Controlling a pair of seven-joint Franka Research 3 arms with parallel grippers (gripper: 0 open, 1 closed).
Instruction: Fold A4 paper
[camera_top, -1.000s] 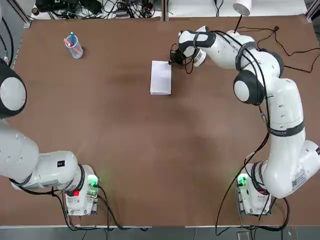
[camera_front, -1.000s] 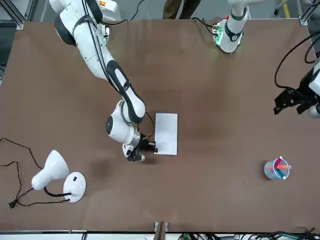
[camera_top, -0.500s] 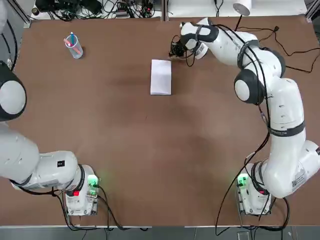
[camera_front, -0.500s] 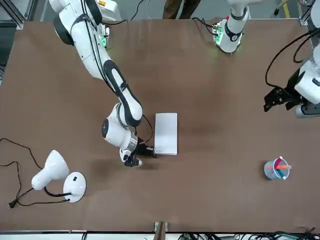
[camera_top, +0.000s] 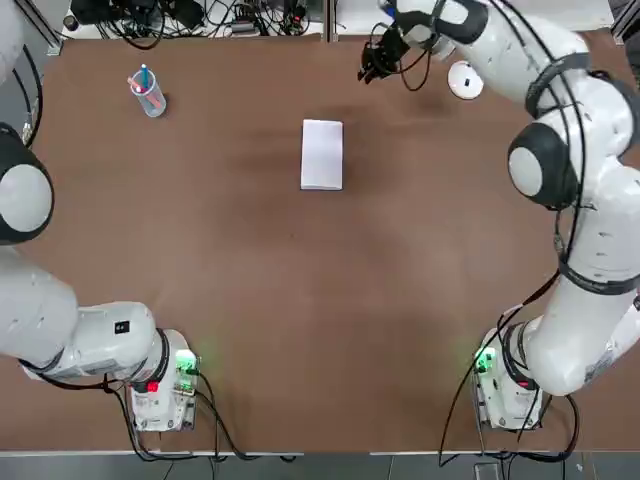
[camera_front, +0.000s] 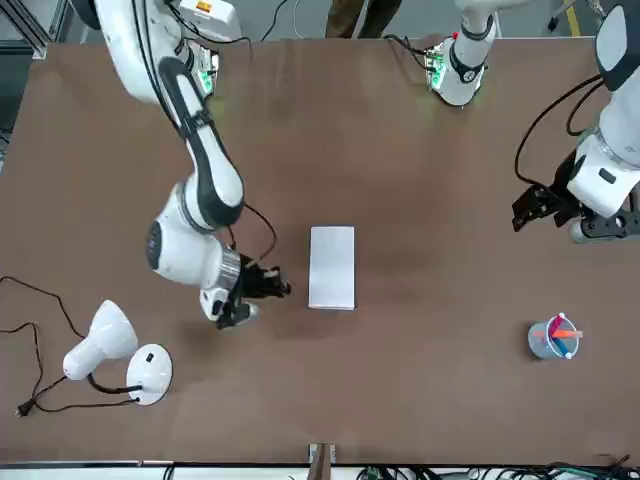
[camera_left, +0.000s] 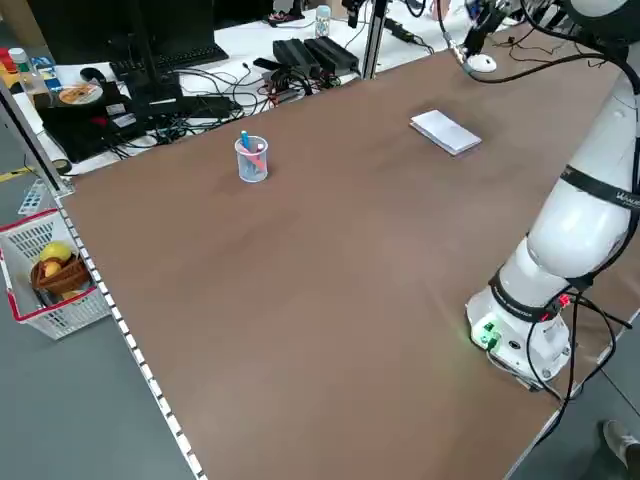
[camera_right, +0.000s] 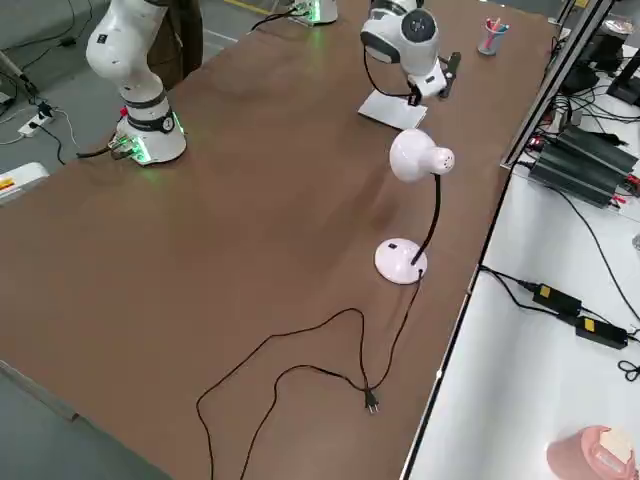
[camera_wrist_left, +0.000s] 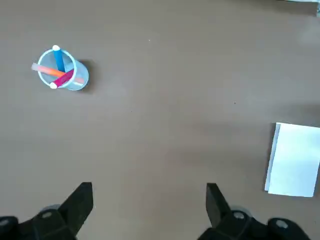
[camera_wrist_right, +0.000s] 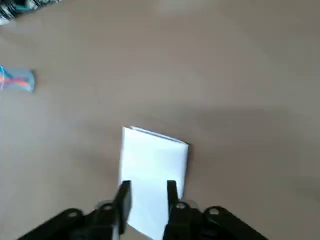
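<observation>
Clear cup (camera_top: 148, 95) sits at the far left of the bench (camera_top: 250, 300), with a blue, an orange and a pink pen in it. Paper (camera_top: 322, 154) lies folded flat mid-bench toward the far edge, a small white rectangle with nothing touching it. My right tool (camera_top: 372, 62) hangs above the far edge, clear of the paper, fingers a narrow gap apart and empty. My left tool (camera_front: 535, 205) is up over my left side, spread wide, empty. White lamp (camera_front: 112, 350) with its round base and loose cord stands far right.
</observation>
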